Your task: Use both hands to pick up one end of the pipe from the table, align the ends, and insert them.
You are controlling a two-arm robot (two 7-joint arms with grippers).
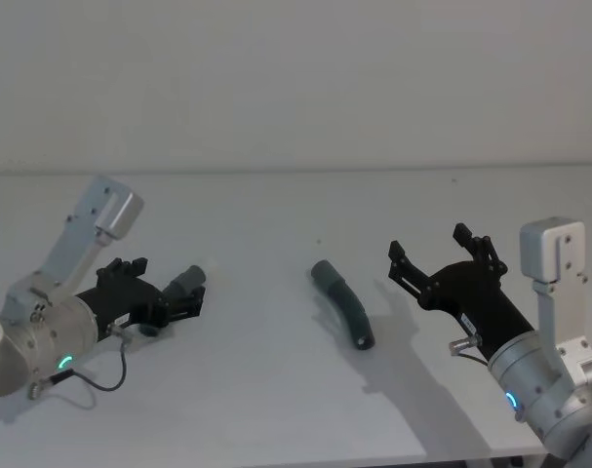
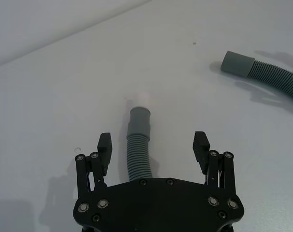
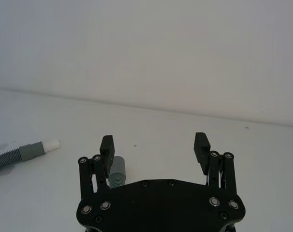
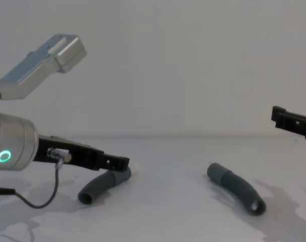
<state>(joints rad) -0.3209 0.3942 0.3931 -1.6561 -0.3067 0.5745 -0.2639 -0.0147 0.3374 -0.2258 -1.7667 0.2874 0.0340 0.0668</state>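
Two grey ribbed pieces of the pipe lie on the white table (image 1: 276, 409). The piece with the white tip (image 2: 141, 100) lies at the left (image 1: 188, 283) (image 4: 102, 185), between the open fingers of my left gripper (image 1: 174, 292) (image 2: 152, 145), which hangs low over it without closing. The other piece (image 1: 342, 304) (image 4: 236, 187) lies at the table's middle, its wider smooth cuff (image 2: 237, 63) pointing away from me. My right gripper (image 1: 428, 244) (image 3: 154, 145) hovers open to the right of that piece, above the table, with nothing between its fingers. Its tips enter the chest view (image 4: 289, 121) from the right.
A black cable (image 1: 100, 375) loops below the left wrist. The table's far edge (image 1: 296, 172) meets a plain wall. Bare white surface lies between the two pieces and in front of them.
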